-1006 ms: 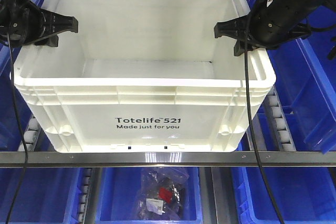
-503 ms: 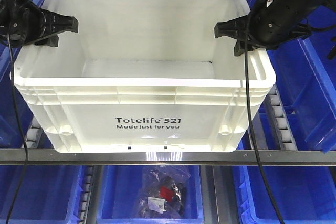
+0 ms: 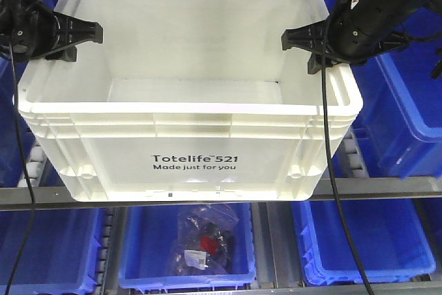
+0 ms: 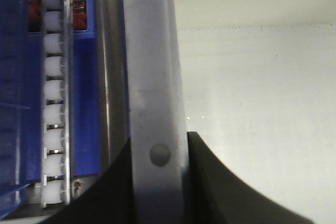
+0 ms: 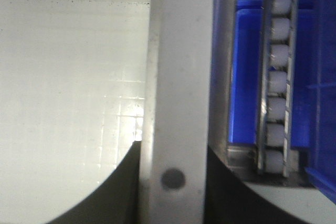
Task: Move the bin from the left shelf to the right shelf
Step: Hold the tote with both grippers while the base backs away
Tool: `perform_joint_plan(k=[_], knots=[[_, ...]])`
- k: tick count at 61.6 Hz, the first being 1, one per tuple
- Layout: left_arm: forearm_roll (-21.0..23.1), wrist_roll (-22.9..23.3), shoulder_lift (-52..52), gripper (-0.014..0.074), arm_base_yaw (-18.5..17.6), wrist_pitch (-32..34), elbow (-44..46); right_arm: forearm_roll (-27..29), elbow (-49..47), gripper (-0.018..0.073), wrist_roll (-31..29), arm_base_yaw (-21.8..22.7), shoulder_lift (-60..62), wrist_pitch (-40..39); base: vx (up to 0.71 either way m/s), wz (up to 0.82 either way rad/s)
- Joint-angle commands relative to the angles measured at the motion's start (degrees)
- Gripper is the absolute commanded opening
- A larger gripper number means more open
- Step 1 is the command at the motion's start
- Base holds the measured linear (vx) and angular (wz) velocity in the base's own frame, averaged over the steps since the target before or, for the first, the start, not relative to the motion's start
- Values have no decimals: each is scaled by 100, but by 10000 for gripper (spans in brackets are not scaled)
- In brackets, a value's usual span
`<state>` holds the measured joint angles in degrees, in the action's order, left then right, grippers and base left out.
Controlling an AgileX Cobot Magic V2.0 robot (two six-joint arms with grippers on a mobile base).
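Observation:
The white bin [image 3: 193, 129], printed "Totelife 521", fills the front view, empty and level. My left gripper [image 3: 90, 32] is shut on its left rim and my right gripper [image 3: 293, 38] on its right rim. The left wrist view shows the rim [image 4: 152, 77] clamped between the dark fingers of the left gripper [image 4: 157, 182]. In the right wrist view the rim [image 5: 181, 51] sits the same way in the right gripper [image 5: 173, 182]. A grey roller rack with a steel front rail [image 3: 387, 188] lies behind and under the bin. Whether it is the right shelf cannot be told.
Blue bins [image 3: 414, 101] flank the white bin on the rack. A lower level holds more blue bins, one [image 3: 138, 267] holding a clear plastic bag [image 3: 204, 243]. Roller lanes [image 4: 54, 103] [image 5: 276, 82] run beside each rim. Black cables [image 3: 338, 198] hang from both arms.
The bin stays fixed between the grippers while the rack's front rail has risen in the view and tilted. More of the lower level now shows.

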<state>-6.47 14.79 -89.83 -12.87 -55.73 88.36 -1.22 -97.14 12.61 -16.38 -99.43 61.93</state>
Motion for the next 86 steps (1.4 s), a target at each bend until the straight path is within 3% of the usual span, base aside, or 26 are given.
perform_joint_plan(k=[1,86], knots=[[-169,-96,382,-7,7,578,262,-287,-215,22,-81,49,399,-493,-7,-23],[-169,-96,382,-7,7,578,262,-298,-215,22,-81,49,384,-493,-10,-10]])
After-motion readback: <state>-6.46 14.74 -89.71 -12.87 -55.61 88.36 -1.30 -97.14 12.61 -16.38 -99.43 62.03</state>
